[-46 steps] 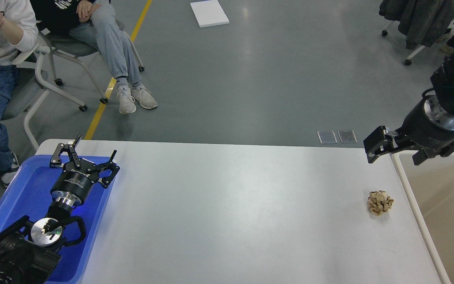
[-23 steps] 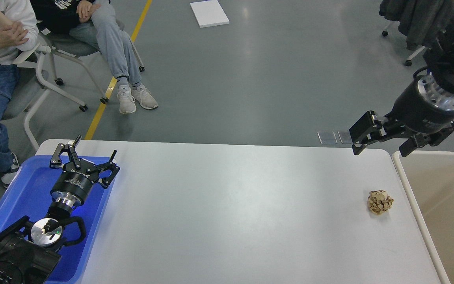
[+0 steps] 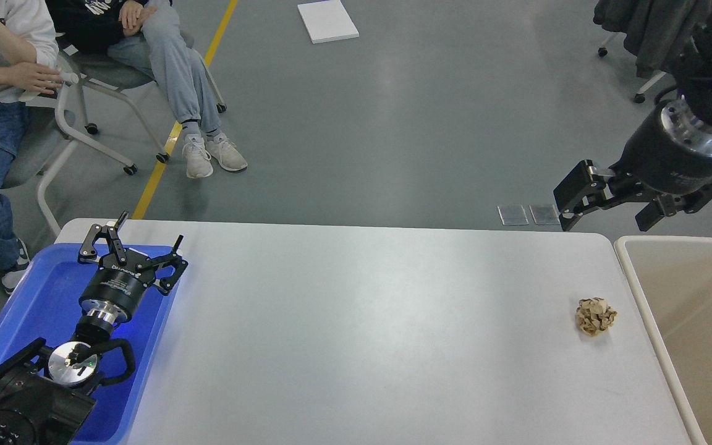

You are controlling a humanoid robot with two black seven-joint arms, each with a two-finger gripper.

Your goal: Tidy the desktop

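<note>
The desktop [image 3: 368, 334] is a wide white-grey tabletop with rounded corners. A crumpled brown paper ball [image 3: 596, 316] lies on it near the right edge. My right gripper [image 3: 609, 207] is open and empty, high above the table's far right corner, well above and behind the paper ball. My left gripper [image 3: 133, 244] is open and empty, over the far end of the blue tray [image 3: 34, 309] at the table's left side.
A beige bin with a white rim [image 3: 690, 309] stands against the table's right edge. Two seated people [image 3: 146, 55] and chairs are beyond the far left corner. A white board [image 3: 328, 20] and two clear plates [image 3: 529, 214] lie on the floor.
My right gripper rose from just over the bin's far corner, swung left, then shifted slightly right and up. It stays open. The left arm and paper ball have not moved.
</note>
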